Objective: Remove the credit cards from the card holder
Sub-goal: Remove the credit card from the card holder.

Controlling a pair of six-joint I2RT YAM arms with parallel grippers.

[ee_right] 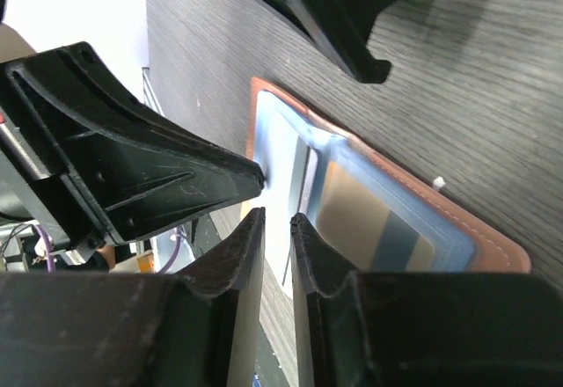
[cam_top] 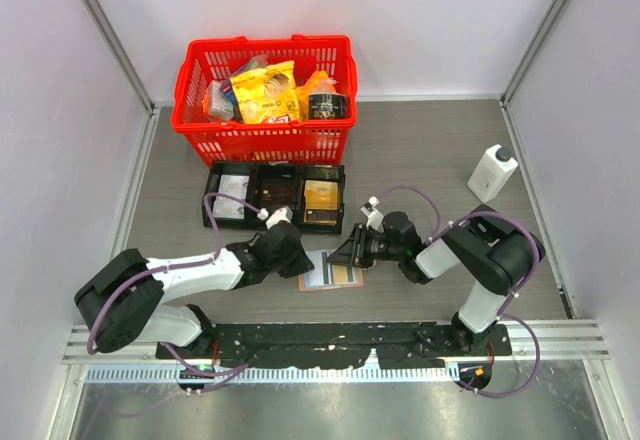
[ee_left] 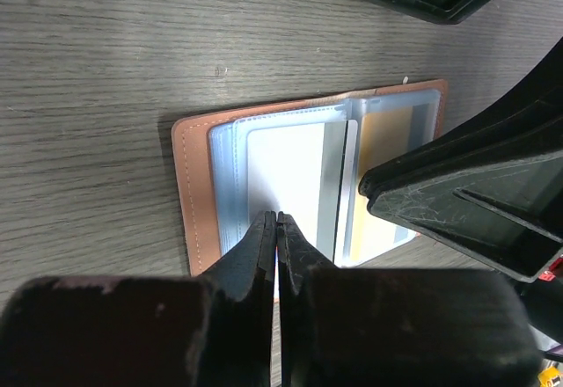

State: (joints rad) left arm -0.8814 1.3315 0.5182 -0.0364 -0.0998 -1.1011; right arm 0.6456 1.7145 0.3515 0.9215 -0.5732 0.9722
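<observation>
The card holder (cam_top: 335, 280) lies open on the table between the arms, tan leather outside (ee_left: 189, 193), light blue sleeves inside. A gold card (ee_left: 387, 141) sits in the sleeve on the right gripper's side and shows in the right wrist view (ee_right: 352, 215) too. A white face (ee_left: 286, 171) with a greyish edge fills the other sleeve. My left gripper (ee_left: 277, 216) is shut, its tips over the white sleeve; I cannot tell if they touch it. My right gripper (ee_right: 277, 220) hovers over the holder's middle, jaws a narrow gap apart, nothing clearly between them. Both grippers meet over the holder in the top view: left (cam_top: 303, 260), right (cam_top: 340, 256).
A black three-compartment tray (cam_top: 275, 222) with cards in it lies just beyond the holder. A red basket (cam_top: 190, 90) of snack packs stands behind it. A white bottle (cam_top: 492, 172) stands at the right. Grey walls close in the sides.
</observation>
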